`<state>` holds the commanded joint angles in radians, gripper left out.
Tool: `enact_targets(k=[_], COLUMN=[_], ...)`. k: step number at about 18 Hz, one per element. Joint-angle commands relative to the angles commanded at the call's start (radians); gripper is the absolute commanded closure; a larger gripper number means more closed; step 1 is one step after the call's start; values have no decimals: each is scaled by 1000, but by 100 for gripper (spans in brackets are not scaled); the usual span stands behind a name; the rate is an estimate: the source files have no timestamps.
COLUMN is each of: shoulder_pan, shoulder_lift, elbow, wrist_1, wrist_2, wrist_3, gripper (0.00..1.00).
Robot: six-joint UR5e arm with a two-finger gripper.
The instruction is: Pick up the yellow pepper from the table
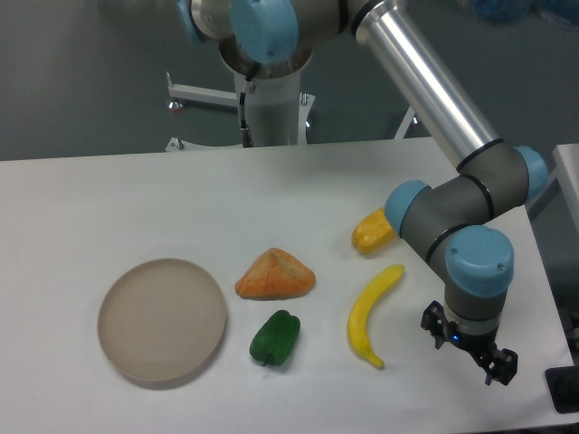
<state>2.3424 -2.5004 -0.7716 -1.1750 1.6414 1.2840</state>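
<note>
The yellow pepper point(373, 233) is a small stubby yellow-orange lump lying on the white table point(271, 185) right of centre. The arm's grey elbow joint hides its right end. My gripper point(469, 349) hangs low over the table near the front right corner, below and to the right of the pepper and well apart from it. It points downward. Its two dark fingers point(432, 324) stand apart with nothing between them.
A long curved banana point(371, 316) lies in front of the pepper, left of the gripper. An orange wedge-shaped lump point(276, 275) and a green pepper point(275, 338) sit near the centre front. A round beige plate point(161, 318) rests front left. The arm's base stands behind the table.
</note>
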Motion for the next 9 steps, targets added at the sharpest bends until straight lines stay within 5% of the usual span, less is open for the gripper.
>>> enact_targets(k=[9], shoulder_pan=[-8], shoulder_lift=[38], elbow=[-38], wrist_1=[-6], wrist_2=[3], wrist_3=[-2], gripper=[0])
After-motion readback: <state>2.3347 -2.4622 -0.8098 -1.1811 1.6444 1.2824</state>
